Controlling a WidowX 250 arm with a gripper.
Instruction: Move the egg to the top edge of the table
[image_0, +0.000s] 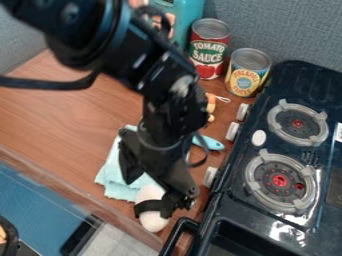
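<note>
The black gripper (157, 198) hangs low over the lower middle of the table, right at the pale egg (153, 221). A dark part of it crosses the egg's middle, so the egg's upper and lower portions show on either side. The egg lies close to the near edge of the brown wooden table (67, 117), just below a light-blue cloth (119, 186). The arm comes down from the upper left and covers part of the cloth.
On the right stands a black toy stove (267, 137) with two burners and knobs along its side. A tomato sauce can (210, 47) and a yellow-labelled can (248, 72) stand at the back. A blue-handled utensil (210, 143) lies beside the gripper.
</note>
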